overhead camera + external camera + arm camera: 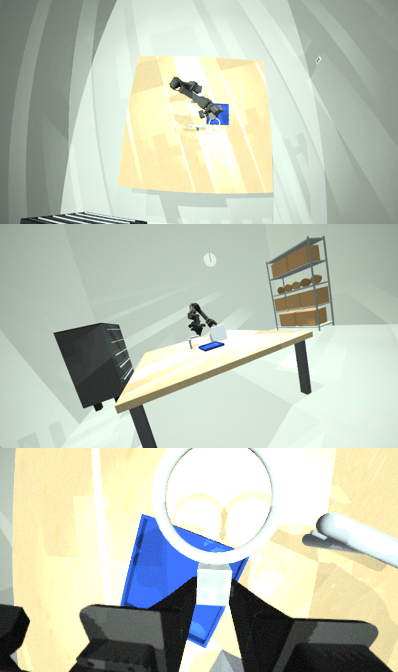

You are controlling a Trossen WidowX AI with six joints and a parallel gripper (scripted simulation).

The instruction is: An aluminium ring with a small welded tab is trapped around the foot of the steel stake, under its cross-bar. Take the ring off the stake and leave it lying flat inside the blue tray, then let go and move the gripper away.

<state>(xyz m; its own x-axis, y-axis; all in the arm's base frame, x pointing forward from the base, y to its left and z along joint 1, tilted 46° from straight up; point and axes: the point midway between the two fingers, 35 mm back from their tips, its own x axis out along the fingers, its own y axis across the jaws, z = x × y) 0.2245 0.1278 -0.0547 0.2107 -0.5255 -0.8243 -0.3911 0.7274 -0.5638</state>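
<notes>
Holding claw: here's the black two-fingered claw (213, 117) (198, 333) (212, 582), jaws part-way closed and clamped on the small pale square tab (214, 579) of the ring.
Ring: the round pale aluminium ring (219, 122) (159, 495) is up in the air, off the stake and out in front of the fingers; from above it overlaps one edge of the tray, part of it reaching out past the rim.
Tray: shallow, blue and rectangular (228, 114) (205, 349) (132, 560), it sits on the pale wooden tabletop (166, 166) (222, 362) (50, 548), below the claw in the top view.
Stake: upright beside the tray and apart from the ring stands the steel stake (197, 128) (190, 344), its pale cross-bar (195, 126) (193, 337) (360, 538) over the top.
Arm: black and jointed (193, 97) (204, 316), bent at the elbow, and its forearm reaches across to the tray side.
Panel: one white upright panel (218, 332) stands behind the tray in the exterior view, hiding the arm's foot.
Surroundings: dark drawer cabinet (83, 218) (91, 362) by the tabletop, grey metal shelf rack (312, 274) with brown boxes farther back.
</notes>
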